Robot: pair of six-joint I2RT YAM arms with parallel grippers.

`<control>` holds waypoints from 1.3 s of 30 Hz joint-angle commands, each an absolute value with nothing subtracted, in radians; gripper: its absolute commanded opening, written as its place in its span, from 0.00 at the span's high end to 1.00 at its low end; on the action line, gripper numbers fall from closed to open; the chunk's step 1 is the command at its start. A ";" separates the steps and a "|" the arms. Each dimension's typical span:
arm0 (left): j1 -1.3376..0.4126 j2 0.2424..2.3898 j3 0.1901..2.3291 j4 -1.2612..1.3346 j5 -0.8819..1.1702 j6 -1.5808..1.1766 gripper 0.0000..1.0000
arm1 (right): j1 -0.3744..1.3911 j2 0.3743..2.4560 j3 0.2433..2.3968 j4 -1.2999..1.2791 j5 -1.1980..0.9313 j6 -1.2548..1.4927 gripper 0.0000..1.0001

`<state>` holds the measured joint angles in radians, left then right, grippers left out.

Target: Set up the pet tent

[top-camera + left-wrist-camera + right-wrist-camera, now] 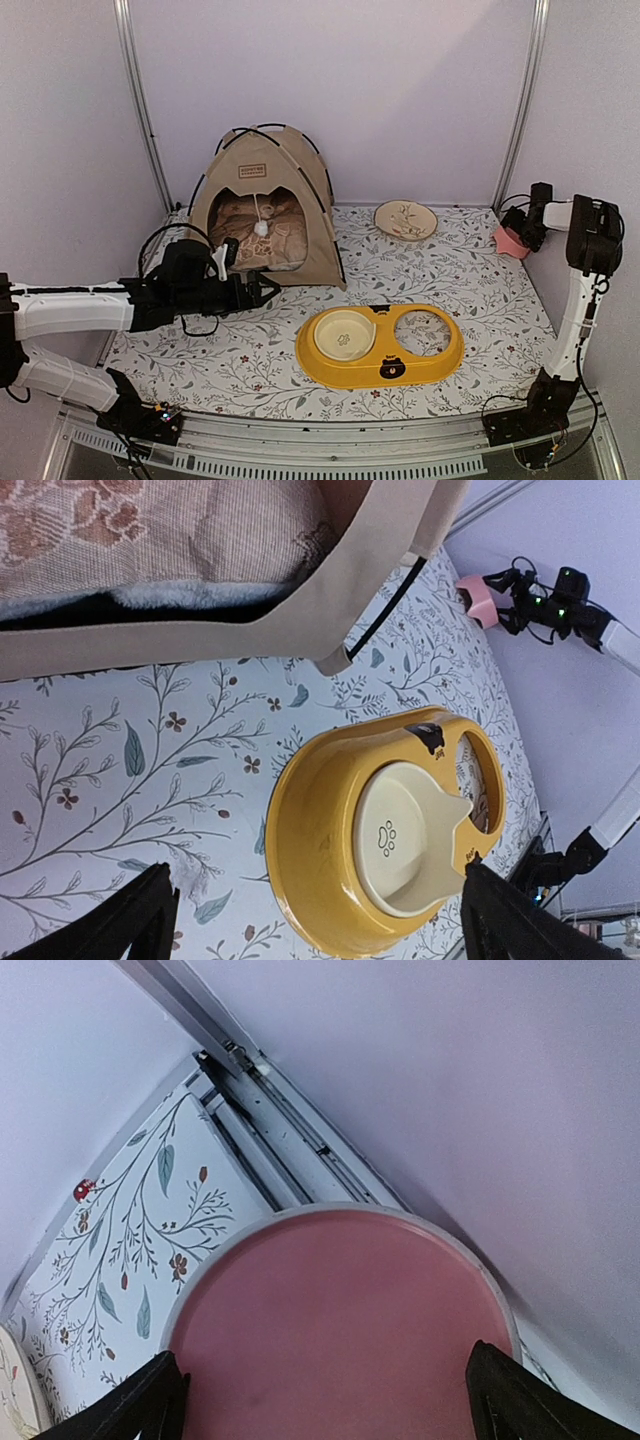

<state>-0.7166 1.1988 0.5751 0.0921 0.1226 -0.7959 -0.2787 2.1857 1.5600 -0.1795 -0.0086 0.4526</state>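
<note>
Left pincer, jaws spread wide and holding nothing, hangs low just in front of the tent, near its left front corner. The tent stands upright at the back left of the flowered surface. Its black poles bow over the peak, the canvas holds its shape, the brown label sits above the arched doorway, and the white pom-pom dangles in the opening. A patterned cushion lies inside the tent.

By all appearances the set-up is finished or very nearly so: the frame is up, the walls stand and the bedding is in. What may be left looks small. The front hem, which the left wrist view shows lying on the surface, could perhaps be squared, and the arms drawn clear.

In front and to the right of the tent sits a yellow tray, with a cream bowl in one of its two holes and the other hole bare. Right of the tent, by the back wall, rests a cream plate. Far right of the tent, in the back corner, the right pincer hovers over a pink bowl. In the wrist view its jaws stand wide apart on either side of the bowl, gripping nothing that can be seen.
</note>
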 commanded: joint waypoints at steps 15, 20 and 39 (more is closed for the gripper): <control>-0.701 1.216 0.630 0.098 0.127 -0.787 0.01 | 0.040 2.187 1.512 -0.419 -0.169 0.392 0.06; -0.701 1.216 0.635 0.097 0.126 -0.784 0.01 | 0.046 2.054 1.390 -0.402 -0.134 0.378 0.06; -0.705 1.172 0.637 0.067 0.117 -0.811 0.01 | -0.064 2.160 1.716 -0.437 -0.054 0.307 0.10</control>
